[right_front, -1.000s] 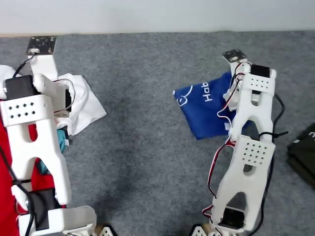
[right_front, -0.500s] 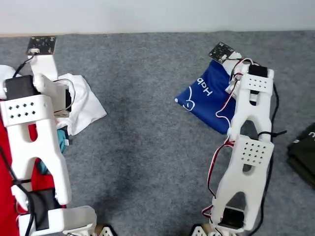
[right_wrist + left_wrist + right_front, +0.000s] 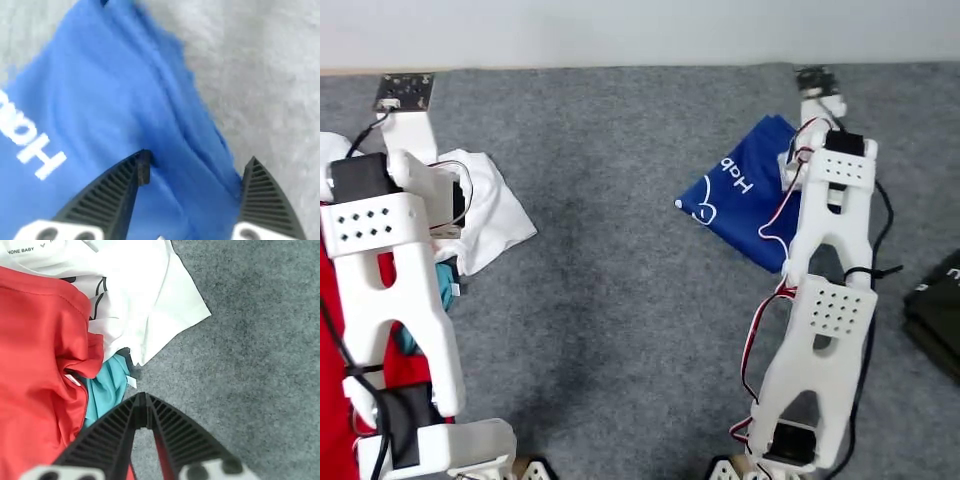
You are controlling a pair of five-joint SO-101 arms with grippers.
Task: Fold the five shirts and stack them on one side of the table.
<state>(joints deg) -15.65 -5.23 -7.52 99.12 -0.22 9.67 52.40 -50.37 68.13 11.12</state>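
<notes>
Carpet (image 3: 610,300), grey, underlies everything; right gripper (image 3: 197,162) wide over blue shirt (image 3: 100,100), left gripper (image 3: 145,399) closed.

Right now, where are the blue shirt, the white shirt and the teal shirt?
blue shirt (image 3: 750,222), high view, its plain middle.
white shirt (image 3: 150,285), left wrist view, its broad flat part.
teal shirt (image 3: 107,387), left wrist view, its exposed fold.

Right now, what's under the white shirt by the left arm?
A teal shirt pokes out from under the edge of the white shirt, next to the red shirt. How far it runs beneath is covered.
</notes>
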